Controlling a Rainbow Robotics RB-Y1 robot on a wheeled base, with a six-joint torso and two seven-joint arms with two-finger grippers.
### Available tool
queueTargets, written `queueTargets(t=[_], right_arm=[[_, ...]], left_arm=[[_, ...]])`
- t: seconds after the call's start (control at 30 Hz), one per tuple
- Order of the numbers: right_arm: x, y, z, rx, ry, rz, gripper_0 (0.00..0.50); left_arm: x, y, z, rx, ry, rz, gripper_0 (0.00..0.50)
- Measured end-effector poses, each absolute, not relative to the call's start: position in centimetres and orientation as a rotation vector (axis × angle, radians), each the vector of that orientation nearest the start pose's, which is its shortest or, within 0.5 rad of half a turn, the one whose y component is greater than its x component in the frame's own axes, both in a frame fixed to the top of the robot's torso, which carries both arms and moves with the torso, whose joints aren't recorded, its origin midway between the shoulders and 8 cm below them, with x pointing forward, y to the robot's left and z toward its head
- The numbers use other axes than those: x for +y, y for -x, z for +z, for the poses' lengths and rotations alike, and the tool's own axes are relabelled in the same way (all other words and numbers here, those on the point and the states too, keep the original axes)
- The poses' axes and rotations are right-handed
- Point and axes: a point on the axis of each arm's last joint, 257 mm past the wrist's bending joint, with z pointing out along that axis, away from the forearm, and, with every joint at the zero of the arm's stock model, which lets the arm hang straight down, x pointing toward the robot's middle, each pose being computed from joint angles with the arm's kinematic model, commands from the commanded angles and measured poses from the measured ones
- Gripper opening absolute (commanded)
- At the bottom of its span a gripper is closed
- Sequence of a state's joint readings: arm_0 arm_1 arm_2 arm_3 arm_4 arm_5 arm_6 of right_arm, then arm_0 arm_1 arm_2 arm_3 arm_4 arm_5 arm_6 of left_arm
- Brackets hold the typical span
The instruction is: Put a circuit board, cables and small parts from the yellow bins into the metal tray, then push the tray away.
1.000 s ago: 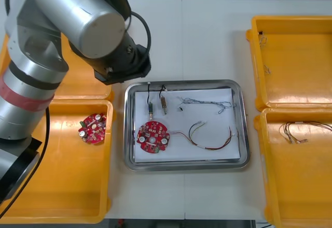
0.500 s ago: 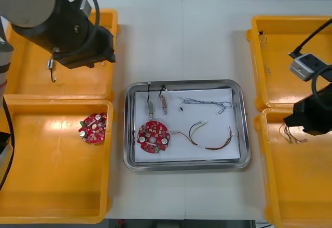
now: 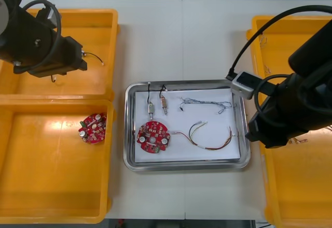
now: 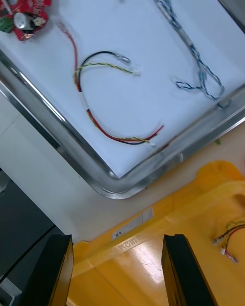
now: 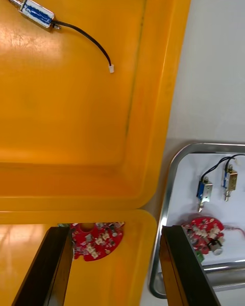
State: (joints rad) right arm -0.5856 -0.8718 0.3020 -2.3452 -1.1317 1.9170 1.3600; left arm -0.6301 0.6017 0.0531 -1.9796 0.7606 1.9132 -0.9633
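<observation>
While the right gripper [image 4: 117,239] is hovering spread right of the metal tray [image 3: 187,167], I'm judging it stiff, slick: push its lower rim; left gripper [image 5: 115,229], spread, moving at upper-left.

My right gripper [image 4: 117,245], black fingers spread wide, hangs over a yellow plastic bin [image 4: 153,265] just beside a corner of the shiny metal tray [image 4: 62,138]. Inside the tray lie a red and yellow cable [image 4: 89,116], a twisted blue and white cable [image 4: 185,38] and a round red circuit board [image 4: 25,0].
</observation>
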Motion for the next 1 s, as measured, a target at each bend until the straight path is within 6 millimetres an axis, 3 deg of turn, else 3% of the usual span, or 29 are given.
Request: queueTargets(t=[0.13,0.43,0.7,1.0], right_arm=[[-15.7,-33.4,-15.8,2.498,1.317,-0.005,0.500],[-11.4,-32.3,-17.7,2.386,1.548,-0.084,0.500],[-8.7,-32.7,-19.7,2.080,1.874,-0.198,0.500],[-6.8,-31.0,-23.5,1.975,2.055,-0.160,0.500]], left_arm=[[24.7,-46.5,-10.8,2.561,0.062,-0.236,0.500],[29.1,-44.3,-12.8,2.592,0.146,-0.171,0.500],[32.7,-42.5,-13.6,2.593,0.235,-0.129,0.500],[33.8,-41.3,-14.6,2.618,0.271,-0.143,0.500]])
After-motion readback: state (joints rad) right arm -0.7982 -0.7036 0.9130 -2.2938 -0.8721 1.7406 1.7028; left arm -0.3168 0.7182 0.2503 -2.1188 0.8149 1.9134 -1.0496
